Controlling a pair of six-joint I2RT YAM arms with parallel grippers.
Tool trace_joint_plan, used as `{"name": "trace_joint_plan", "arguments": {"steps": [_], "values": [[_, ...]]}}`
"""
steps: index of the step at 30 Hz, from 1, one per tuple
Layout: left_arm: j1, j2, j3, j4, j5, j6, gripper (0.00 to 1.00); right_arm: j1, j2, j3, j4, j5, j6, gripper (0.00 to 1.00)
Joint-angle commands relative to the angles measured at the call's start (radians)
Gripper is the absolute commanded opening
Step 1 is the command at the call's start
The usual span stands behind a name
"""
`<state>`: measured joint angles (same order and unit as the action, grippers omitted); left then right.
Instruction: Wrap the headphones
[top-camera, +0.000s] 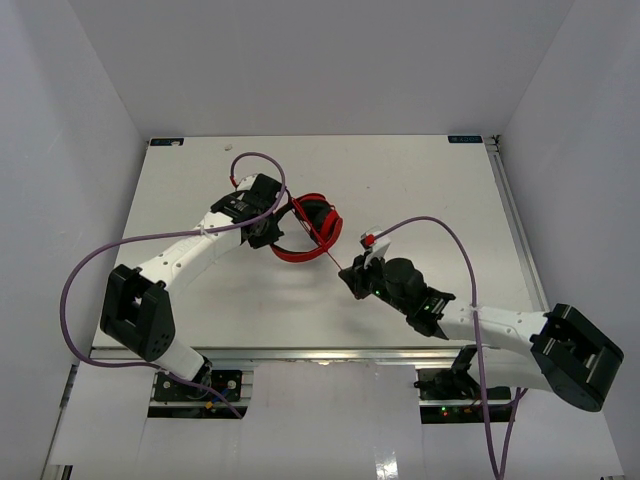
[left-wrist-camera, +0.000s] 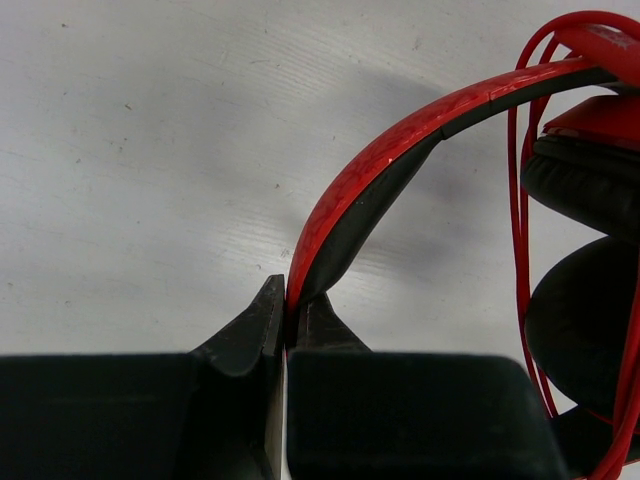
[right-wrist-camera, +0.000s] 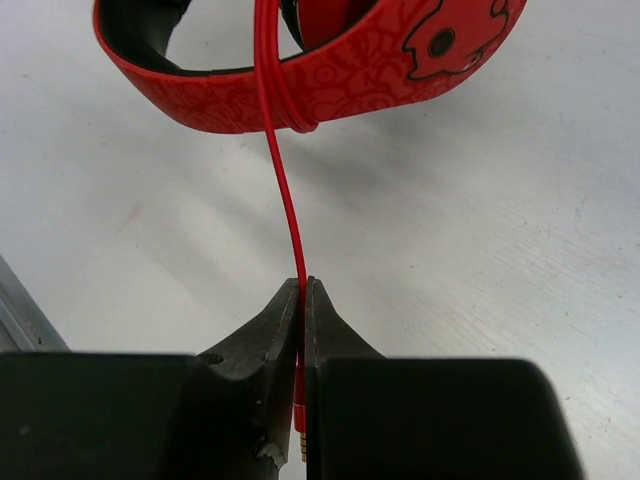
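Note:
The red headphones (top-camera: 312, 225) are held up over the middle of the table. My left gripper (top-camera: 268, 232) is shut on the red-and-black headband (left-wrist-camera: 400, 150) at its left side. The black-padded earcups (left-wrist-camera: 585, 260) show at the right of the left wrist view, with loops of thin red cord (left-wrist-camera: 520, 200) beside them. My right gripper (top-camera: 350, 277) is shut on the cord (right-wrist-camera: 285, 200) just above its gold plug (right-wrist-camera: 300, 445). The cord runs taut from my right gripper up over the headband (right-wrist-camera: 330, 90).
Thick purple robot cables (top-camera: 440, 228) arc over the table by each arm. A metal rail (top-camera: 515, 230) runs along the table's right edge. White walls enclose the table on three sides.

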<state>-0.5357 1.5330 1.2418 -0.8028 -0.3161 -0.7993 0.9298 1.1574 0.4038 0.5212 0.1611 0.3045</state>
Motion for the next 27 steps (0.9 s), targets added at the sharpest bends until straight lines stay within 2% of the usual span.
{"name": "trace_joint_plan", "arguments": {"steps": [1, 6, 9, 16, 21, 27], "values": [[0.014, -0.026, 0.047, 0.077, 0.076, -0.040, 0.00, 0.000, 0.059, 0.011, 0.103, 0.078, -0.013, 0.08], [0.014, -0.053, -0.004, 0.139, 0.218, -0.056, 0.00, -0.005, 0.104, -0.008, 0.265, 0.116, -0.031, 0.08], [0.014, -0.071, -0.030, 0.162, 0.262, -0.074, 0.00, -0.005, 0.129, 0.014, 0.305, 0.120, -0.033, 0.08], [0.014, -0.085, -0.041, 0.146, 0.235, -0.097, 0.00, -0.011, 0.212, 0.072, 0.314, 0.116, -0.030, 0.16], [0.014, -0.107, -0.060, 0.145, 0.264, -0.134, 0.00, -0.029, 0.251, 0.068, 0.367, 0.148, -0.026, 0.08], [0.014, -0.147, -0.055, 0.152, 0.282, -0.176, 0.00, -0.052, 0.271, 0.041, 0.428, 0.130, -0.011, 0.08]]}}
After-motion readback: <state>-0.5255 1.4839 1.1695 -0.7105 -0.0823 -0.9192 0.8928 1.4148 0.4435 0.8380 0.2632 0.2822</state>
